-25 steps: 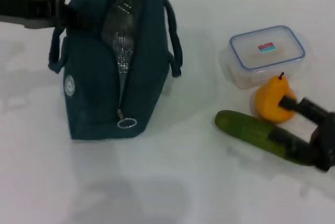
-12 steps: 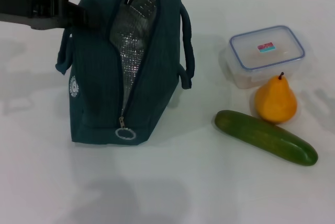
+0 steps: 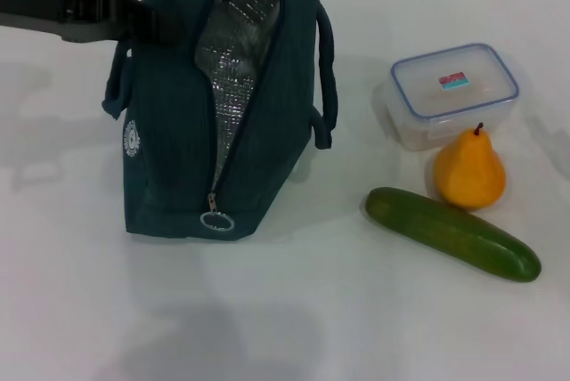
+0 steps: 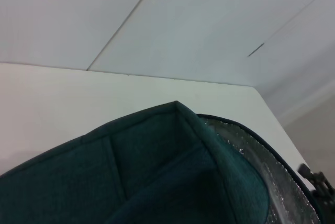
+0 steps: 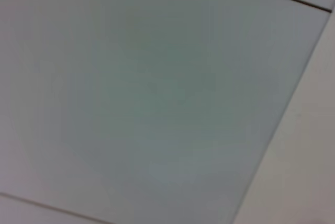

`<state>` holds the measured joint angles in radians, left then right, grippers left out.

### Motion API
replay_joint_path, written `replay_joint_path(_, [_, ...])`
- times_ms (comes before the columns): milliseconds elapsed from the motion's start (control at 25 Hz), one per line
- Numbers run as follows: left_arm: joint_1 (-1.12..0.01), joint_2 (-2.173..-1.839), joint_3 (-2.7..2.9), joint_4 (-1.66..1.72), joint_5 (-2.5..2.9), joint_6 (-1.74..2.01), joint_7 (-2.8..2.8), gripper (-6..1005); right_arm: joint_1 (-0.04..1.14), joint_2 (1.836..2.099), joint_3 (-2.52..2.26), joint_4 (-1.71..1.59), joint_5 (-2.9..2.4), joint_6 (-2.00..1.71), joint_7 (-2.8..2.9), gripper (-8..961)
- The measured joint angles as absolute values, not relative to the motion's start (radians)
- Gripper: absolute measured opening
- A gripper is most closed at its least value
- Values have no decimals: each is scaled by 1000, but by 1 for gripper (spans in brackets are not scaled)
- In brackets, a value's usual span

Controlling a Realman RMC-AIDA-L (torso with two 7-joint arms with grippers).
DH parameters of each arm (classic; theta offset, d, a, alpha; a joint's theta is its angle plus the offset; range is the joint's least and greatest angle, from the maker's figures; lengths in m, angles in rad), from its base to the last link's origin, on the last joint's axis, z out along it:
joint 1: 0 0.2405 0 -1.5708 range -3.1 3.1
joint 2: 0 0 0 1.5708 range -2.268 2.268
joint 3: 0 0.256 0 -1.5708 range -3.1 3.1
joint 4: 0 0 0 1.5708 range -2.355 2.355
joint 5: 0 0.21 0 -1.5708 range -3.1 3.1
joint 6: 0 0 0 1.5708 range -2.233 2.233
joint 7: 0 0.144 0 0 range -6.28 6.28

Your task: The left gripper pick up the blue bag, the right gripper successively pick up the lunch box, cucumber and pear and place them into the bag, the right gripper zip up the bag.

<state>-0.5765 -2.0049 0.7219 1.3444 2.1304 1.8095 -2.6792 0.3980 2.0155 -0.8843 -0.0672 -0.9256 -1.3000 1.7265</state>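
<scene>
The blue bag [image 3: 169,158] stands on the white table at the left, its top unzipped and gaping, with the silver foil lining [image 3: 236,69] showing. My left gripper [image 3: 147,23] reaches in from the left on its black bar and is shut on the bag's upper left edge by a handle. The bag's fabric fills the lower part of the left wrist view [image 4: 157,182]. The lunch box [image 3: 454,87] sits at the right rear, lid on. The pear [image 3: 469,172] stands upright just in front of it. The cucumber [image 3: 450,232] lies in front of the pear. My right gripper is out of view.
The zipper's ring pull [image 3: 216,221] hangs at the bag's near end. The right wrist view shows only pale flat surface. The white table [image 3: 294,328] extends in front of the bag and the food.
My right gripper, a second ago by the pear and cucumber, has left the view. The bag has shifted slightly right and its mouth has opened wider in the left gripper's hold.
</scene>
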Motion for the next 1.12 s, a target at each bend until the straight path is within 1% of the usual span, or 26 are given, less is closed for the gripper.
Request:
replay_joint_path(480, [-594, -2001, 752, 1342, 2135, 1802, -2663, 47, 583, 2029, -892, -43, -936, -1035, 1781, 857])
replay_joint_path(1120, [-624, -1999, 760, 1340, 2136, 1801, -2649, 49, 689, 2028, -894, 11, -941, -967, 1784, 858])
